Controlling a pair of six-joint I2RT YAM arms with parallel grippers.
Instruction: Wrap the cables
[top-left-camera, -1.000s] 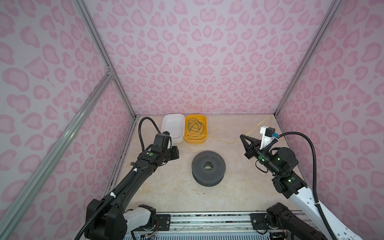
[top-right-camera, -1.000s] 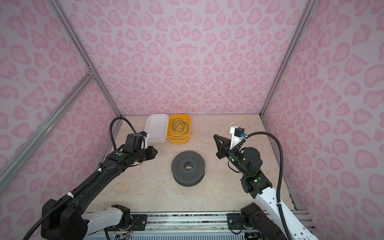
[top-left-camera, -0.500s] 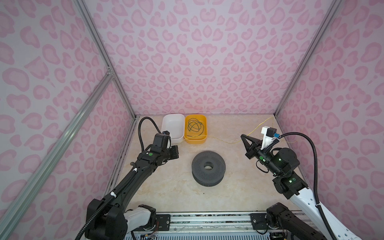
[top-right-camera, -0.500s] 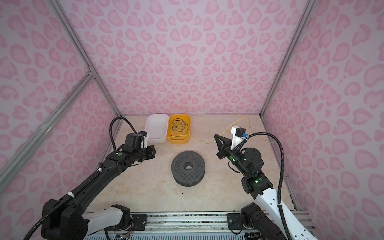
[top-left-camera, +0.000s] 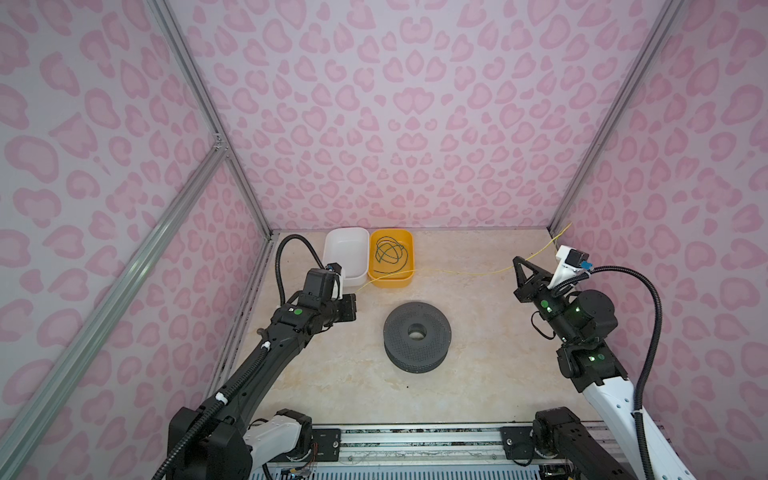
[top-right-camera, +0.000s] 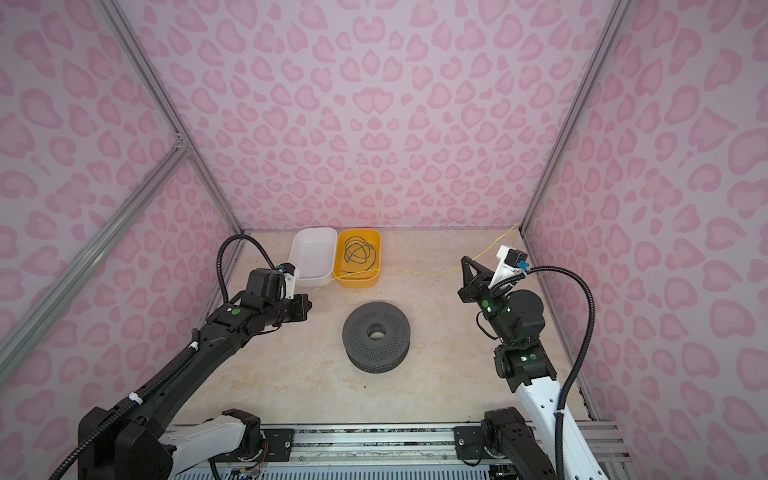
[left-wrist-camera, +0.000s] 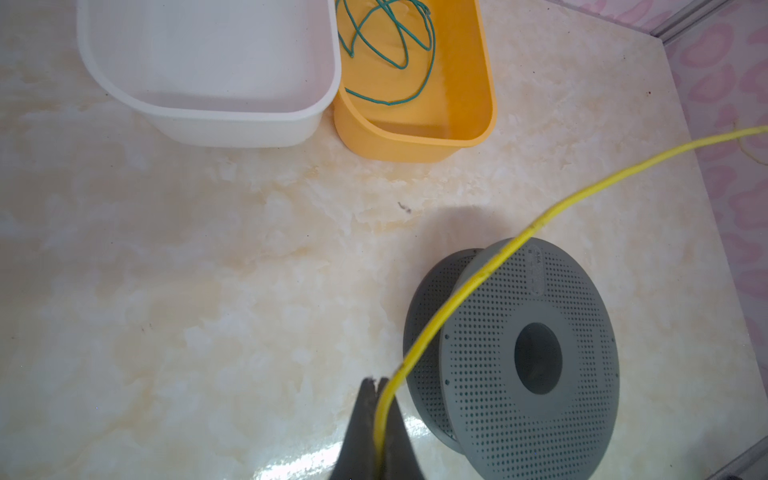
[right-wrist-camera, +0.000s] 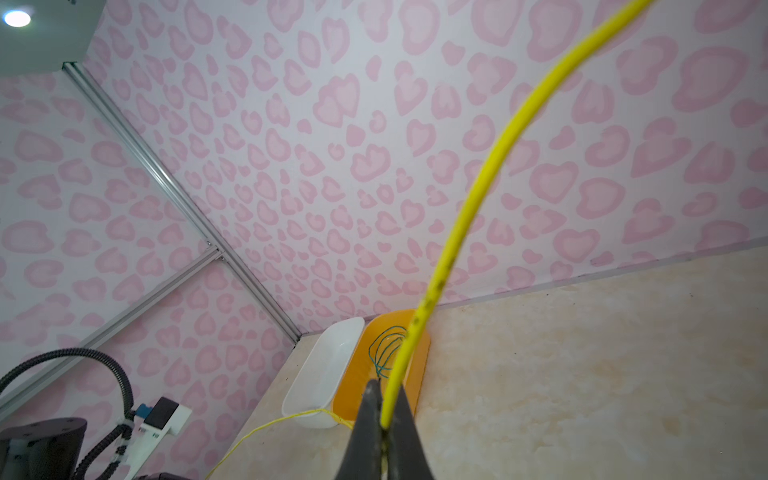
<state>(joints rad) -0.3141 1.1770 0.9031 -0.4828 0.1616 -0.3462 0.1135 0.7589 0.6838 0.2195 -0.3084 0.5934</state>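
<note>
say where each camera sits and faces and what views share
Top views: high over the near edge, facing down and back; left arm with left gripper, right arm with right gripper show.
Left wrist: on the left arm, facing down at table, spool, white bin, orange bin; its shut fingertips show.
Right wrist: on the right arm, tilted up at the back wall; its shut fingertips show.
Shared: all show the yellow cable, and the green cable in the orange bin.

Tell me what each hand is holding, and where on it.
Both pinch the yellow cable: the left hand at or near one end, the right hand partway along, with a tail running on beyond.
</note>
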